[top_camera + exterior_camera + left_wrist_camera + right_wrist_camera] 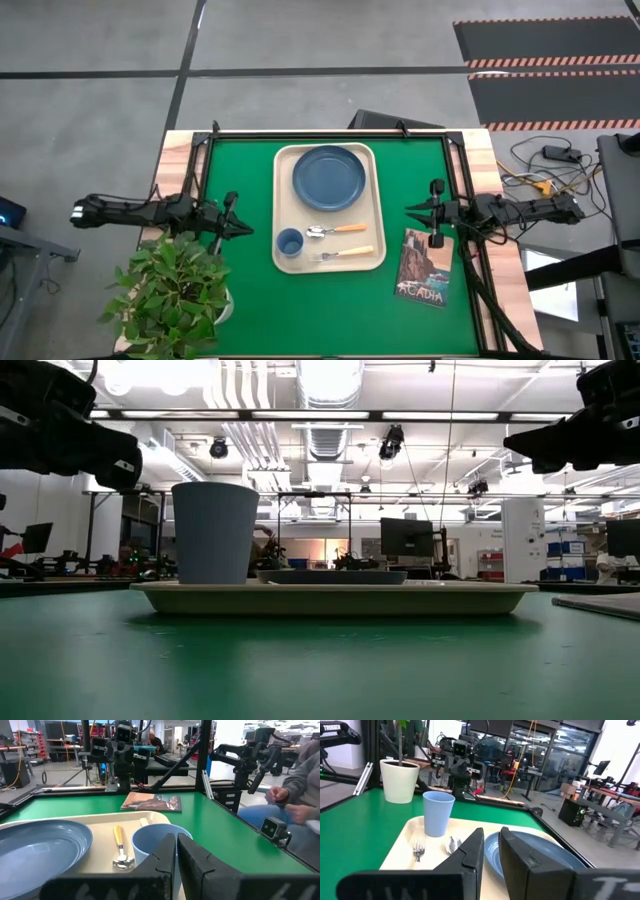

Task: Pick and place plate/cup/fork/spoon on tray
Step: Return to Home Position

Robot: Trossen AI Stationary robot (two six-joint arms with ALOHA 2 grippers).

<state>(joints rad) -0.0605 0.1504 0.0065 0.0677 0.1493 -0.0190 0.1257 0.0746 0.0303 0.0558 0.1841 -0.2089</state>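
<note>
The cream tray (283,205) lies in the middle of the green mat. On it rest the dusty-blue plate (329,178) at the far end, the blue cup (289,241) upright at the near left corner, the spoon (335,230) and the fork (343,254) side by side, handles toward the right. My left gripper (243,229) hovers left of the tray, shut and empty, pointing at the cup (155,840). My right gripper (410,210) hovers right of the tray, shut and empty, pointing at the plate (540,855).
A book (424,266) lies on the mat right of the tray, below my right gripper. A potted plant (175,295) stands at the near left corner. A seated person (295,795) is beyond the table's near edge in the left wrist view.
</note>
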